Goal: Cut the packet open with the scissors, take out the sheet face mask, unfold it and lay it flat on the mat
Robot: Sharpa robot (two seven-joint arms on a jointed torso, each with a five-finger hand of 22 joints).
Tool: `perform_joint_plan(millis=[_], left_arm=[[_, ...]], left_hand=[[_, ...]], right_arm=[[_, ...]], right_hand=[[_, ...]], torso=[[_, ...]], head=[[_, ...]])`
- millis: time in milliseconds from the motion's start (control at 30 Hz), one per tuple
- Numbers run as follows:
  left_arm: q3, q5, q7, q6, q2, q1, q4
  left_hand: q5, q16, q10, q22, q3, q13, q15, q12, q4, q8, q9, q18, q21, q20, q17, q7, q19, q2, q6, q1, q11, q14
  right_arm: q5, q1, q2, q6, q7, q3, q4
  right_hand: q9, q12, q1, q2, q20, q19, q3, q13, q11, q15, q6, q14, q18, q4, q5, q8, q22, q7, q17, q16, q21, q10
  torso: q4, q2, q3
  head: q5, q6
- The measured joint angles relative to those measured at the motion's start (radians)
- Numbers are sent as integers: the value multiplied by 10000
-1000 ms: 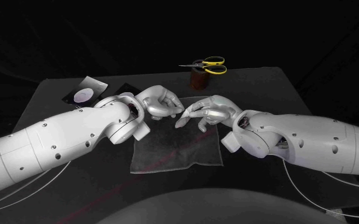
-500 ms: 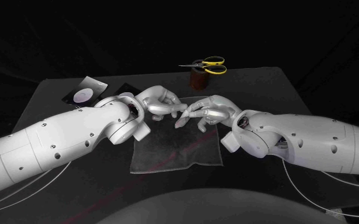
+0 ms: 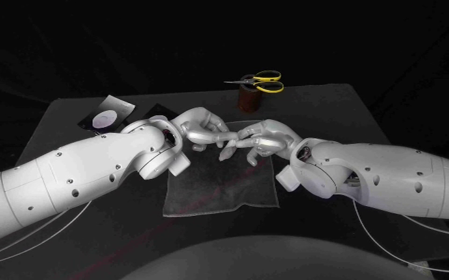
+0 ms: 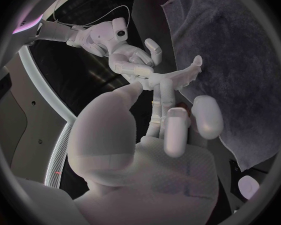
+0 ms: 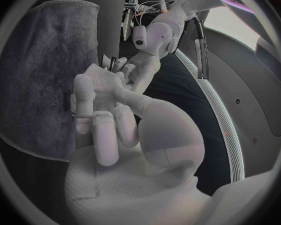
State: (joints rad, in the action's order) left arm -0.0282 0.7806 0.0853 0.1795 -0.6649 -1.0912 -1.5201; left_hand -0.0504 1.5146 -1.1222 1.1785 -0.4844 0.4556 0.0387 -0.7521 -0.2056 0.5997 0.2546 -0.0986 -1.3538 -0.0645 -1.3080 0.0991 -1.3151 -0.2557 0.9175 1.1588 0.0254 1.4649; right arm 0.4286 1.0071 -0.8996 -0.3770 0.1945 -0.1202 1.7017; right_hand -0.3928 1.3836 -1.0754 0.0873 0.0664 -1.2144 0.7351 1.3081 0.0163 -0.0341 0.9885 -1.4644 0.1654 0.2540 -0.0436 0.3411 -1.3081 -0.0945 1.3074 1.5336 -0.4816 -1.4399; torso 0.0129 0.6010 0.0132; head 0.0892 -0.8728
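The gap between the 2 hands has closed. 1 second ago the fingertips of the left robot hand (image 3: 198, 129) and the right robot hand (image 3: 265, 139) were apart above the far end of the mat (image 3: 220, 192); now they meet there, the left having reached across to the right.

The wrist views show what they meet on: the sheet face mask (image 4: 185, 76), still a small pale folded wad. The right robot hand holds it between its fingertips, and the left robot hand looks to have pinched its free edge. The mask is up in the air above the mat, touching neither the mat nor the tabletop (image 3: 327, 108).

By my reading, cutting and taking out are finished and unfolding is just starting, since both hands now have a hold from which to draw the folds apart. The scissors (image 3: 260, 81) are parked in a brown holder (image 3: 249, 101) at the back, and the packet (image 3: 105, 119) lies well to the left.

From the head view the mask is in sight just below the meeting fingers. Which layer the left fingertips have caught is too small to tell. Whether the packet's edge is cut cannot be made out, nor can a dark flat thing lying just beside it.
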Motion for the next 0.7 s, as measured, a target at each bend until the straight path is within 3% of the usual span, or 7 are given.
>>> perform_joint_plan(millis=[600,700], left_arm=[[1,156,211,-9,107,-2,21],[4,193,234,-9,109,-4,13]], left_hand=[[1,140,-77,302,555,181,0,-145,289,-58,60,2,-121,-1,0,-138,-145,14,324,958,-75,0],[4,152,-116,360,500,209,0,-146,343,-91,63,2,-151,54,0,-193,-200,235,442,1292,-111,0]], right_arm=[[0,-3,9,10,22,0,74],[0,-4,11,10,22,-5,70]], right_hand=[[0,-1,0,0,0,1,-1,-7,0,1,-12,1,-30,1,-28,37,6,-14,9,28,2,0],[-1,-2,0,0,0,1,-1,-3,1,1,-15,1,-32,0,-28,77,5,-18,9,28,2,0]], torso=[[-3,0,-1],[-3,2,-1]], head=[[54,0],[57,0]])
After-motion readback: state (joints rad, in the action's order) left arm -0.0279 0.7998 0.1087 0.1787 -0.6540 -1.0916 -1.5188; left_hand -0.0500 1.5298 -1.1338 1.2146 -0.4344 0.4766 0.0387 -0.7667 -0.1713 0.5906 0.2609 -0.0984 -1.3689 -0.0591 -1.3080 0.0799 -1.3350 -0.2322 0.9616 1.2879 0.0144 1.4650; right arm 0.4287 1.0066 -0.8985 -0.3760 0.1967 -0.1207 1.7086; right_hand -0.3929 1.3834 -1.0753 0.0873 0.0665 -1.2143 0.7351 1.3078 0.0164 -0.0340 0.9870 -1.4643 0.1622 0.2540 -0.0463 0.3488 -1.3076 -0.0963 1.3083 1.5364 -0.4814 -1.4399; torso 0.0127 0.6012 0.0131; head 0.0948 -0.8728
